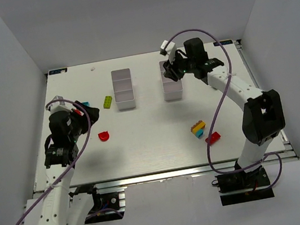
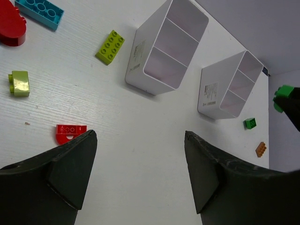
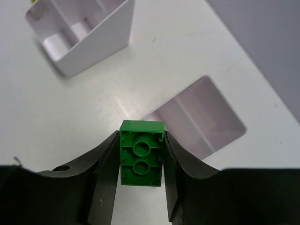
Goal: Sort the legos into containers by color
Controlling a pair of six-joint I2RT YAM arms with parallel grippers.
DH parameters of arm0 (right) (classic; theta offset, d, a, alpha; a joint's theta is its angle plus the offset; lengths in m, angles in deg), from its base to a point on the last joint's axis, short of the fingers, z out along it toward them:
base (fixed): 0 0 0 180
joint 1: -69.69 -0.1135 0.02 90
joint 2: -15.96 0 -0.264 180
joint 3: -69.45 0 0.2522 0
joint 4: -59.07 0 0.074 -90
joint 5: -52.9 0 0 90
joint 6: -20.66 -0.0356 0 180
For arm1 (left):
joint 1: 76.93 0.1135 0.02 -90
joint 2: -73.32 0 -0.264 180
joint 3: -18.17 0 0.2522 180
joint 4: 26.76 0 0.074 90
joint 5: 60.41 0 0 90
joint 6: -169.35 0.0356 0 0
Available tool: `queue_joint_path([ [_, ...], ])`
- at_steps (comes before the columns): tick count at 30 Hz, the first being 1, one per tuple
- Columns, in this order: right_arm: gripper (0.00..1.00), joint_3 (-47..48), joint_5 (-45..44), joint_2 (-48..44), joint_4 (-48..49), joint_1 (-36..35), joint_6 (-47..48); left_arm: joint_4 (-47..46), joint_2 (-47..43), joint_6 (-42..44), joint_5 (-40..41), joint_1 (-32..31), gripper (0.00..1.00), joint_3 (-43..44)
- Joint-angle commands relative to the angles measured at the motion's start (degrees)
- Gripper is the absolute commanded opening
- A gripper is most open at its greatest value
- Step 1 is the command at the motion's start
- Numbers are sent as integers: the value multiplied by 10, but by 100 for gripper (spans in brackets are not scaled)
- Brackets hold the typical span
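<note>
Nearest the arms' bases, on the right half of the white table (image 1: 156,151), a red brick (image 1: 213,137) lies just beside a small stack of orange, yellow and blue bricks (image 1: 198,129), both well apart from the bins. On the left half a red arched brick (image 1: 104,136) lies flat near the left arm. The left tool (image 2: 139,140) hangs over the table with its fingers spread wide and nothing between them. Its wrist view shows a small lime brick (image 2: 18,83), a rounded red brick (image 2: 10,26) and a blue brick (image 2: 40,10) close together on the table, the last two cut off by the picture's edge. Farther on, a long lime brick (image 1: 106,101) lies just beside the left bin (image 1: 124,89), not touching it. The right bin (image 1: 172,89) stands parallel to it, a gap of bare table between them. Past the right bin in the left wrist view lie a small green brick (image 2: 250,123) and an orange brick (image 2: 261,149), apart from each other. The right tool (image 3: 141,137) is pinching a green brick (image 3: 142,157) by its two sides, hollow underside toward the wrist camera, over the far end of the right bin; which compartment lies beneath cannot be told. A purple cable (image 1: 218,107) loops along the right arm. Plain grey walls (image 1: 123,14) close in the table on three sides.
</note>
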Motion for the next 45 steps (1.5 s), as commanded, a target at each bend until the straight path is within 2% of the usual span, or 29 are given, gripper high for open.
queue_joint_path([
  [1,0,2,-14,24,151,7,-13,-21,-7,-10,-12,1,85,-11],
  [8,0,107,-13,122,152,12,34,-13,-14,-8,-9,1,85,-11],
  [15,0,130,-29,154,158,18,66,-11,-27,-11,-6,1,85,-23],
  [21,12,130,-44,164,166,22,79,-14,-22,-11,-7,1,85,-23],
  [22,18,130,-46,167,165,23,83,-14,-21,-11,-7,1,85,-23],
  [24,23,131,-48,171,162,25,87,-16,-21,-11,-8,1,85,-23],
  [25,32,130,-49,174,161,25,90,-16,-20,-10,-9,2,85,-23],
  [28,45,130,-55,181,162,29,95,-17,-17,-11,-9,1,85,-23],
  [31,53,131,-60,187,161,32,97,-18,-16,-10,-10,1,85,-23],
  [37,63,122,-57,176,158,36,97,-21,-15,-11,-12,1,85,-21],
  [41,64,112,-62,149,155,41,69,-25,-13,-12,-13,1,85,-20],
  [42,62,109,-67,140,147,45,37,-22,-11,-11,-13,1,85,-16],
  [44,51,104,-84,110,135,54,-6,-19,-9,-10,-12,1,83,-14],
  [45,48,100,-101,101,109,65,-28,-18,-10,-10,-10,1,78,-15],
])
